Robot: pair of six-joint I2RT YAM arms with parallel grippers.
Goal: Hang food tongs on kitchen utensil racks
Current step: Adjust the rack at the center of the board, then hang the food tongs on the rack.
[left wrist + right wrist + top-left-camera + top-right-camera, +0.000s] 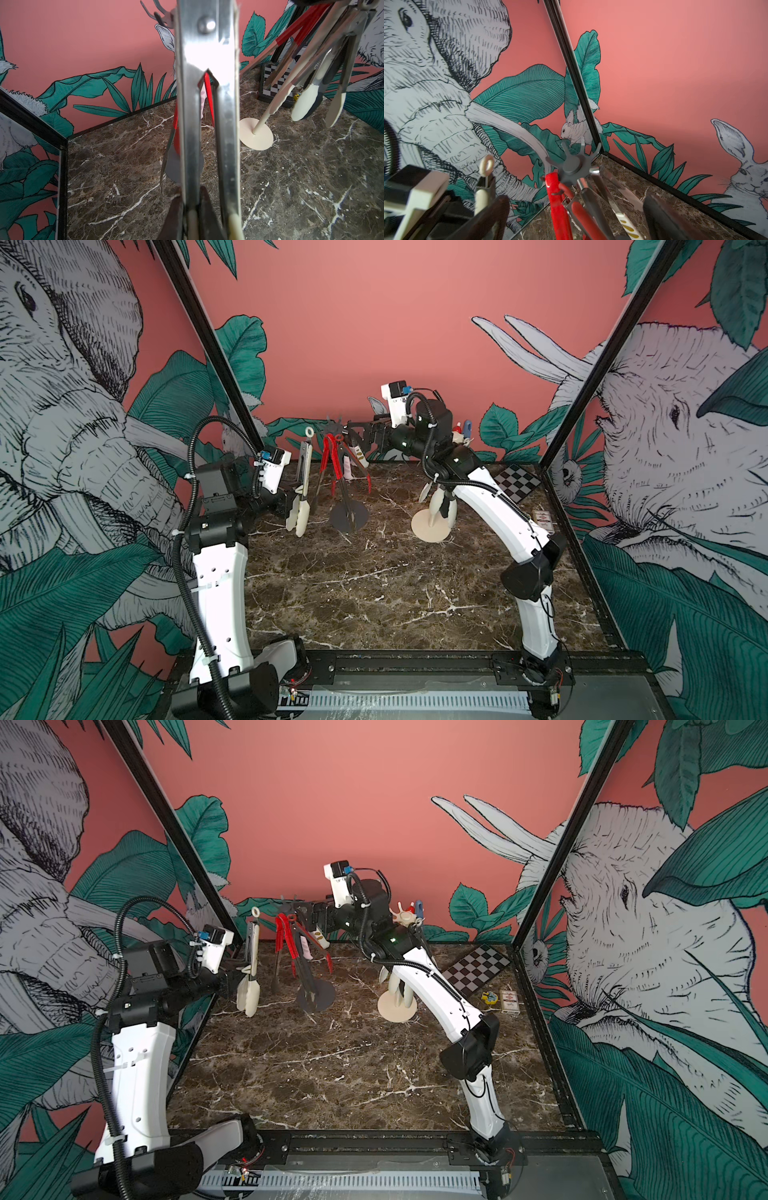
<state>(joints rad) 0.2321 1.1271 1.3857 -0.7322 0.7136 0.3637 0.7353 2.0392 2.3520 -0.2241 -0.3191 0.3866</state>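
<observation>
While left tool clamps cream tongs | right tool apart | rivet: left wrist only

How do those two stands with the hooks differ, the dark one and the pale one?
The dark grey rack is dark all over, the cream rack pale. The dark grey rack carries red tongs; the cream rack carries blue-handled tongs. In both top views the cream rack stands right of the dark grey rack. Both are thin poles on round bases, crowned with upturned hooks.
</observation>
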